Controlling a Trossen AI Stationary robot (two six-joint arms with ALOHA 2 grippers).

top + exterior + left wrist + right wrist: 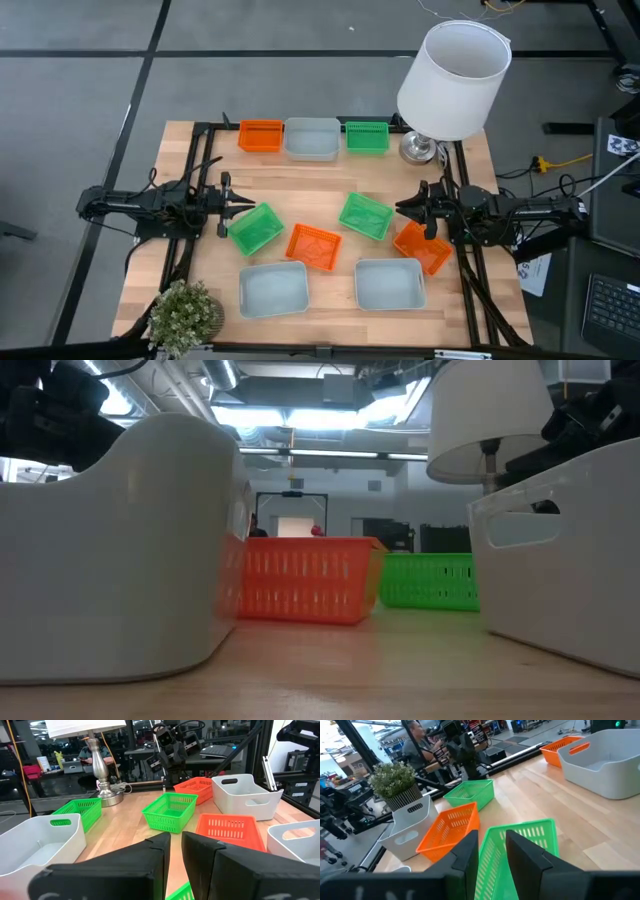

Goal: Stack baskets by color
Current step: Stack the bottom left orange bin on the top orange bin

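Fingers (152, 857) of my left gripper (246, 204) stand a narrow gap apart with nothing between them. That gripper hangs over the table (300, 185), well away from the lamp (455, 75), across the table's width from it. My right gripper (403, 208) is on the lamp's side, just in front of its base, and its fingers (466, 854) are spread with nothing gripped.

Three grey baskets are the biggest of the nine. One grey basket (311, 138) sits in the back row level with the lamp, the second place away from it. A second grey basket (389, 284) lies at the front edge, opposite the lamp. The third grey basket (272, 288) lies beside that one, farther from the lamp.

A green basket (367, 136) stands right next to the lamp's base. Another green basket (365, 215) lies tilted just ahead of my right fingers; whether they touch it I cannot tell. The last green basket (255, 228) lies close under my left gripper, far from the lamp.

An orange basket (261, 135) ends the back row, farthest from the lamp. One orange basket (423, 247) lies by my right gripper, in front of the lamp. Another orange basket (313, 246) sits between the two loose green ones.

A small plant (185, 312) stands at the corner diagonally opposite the lamp.
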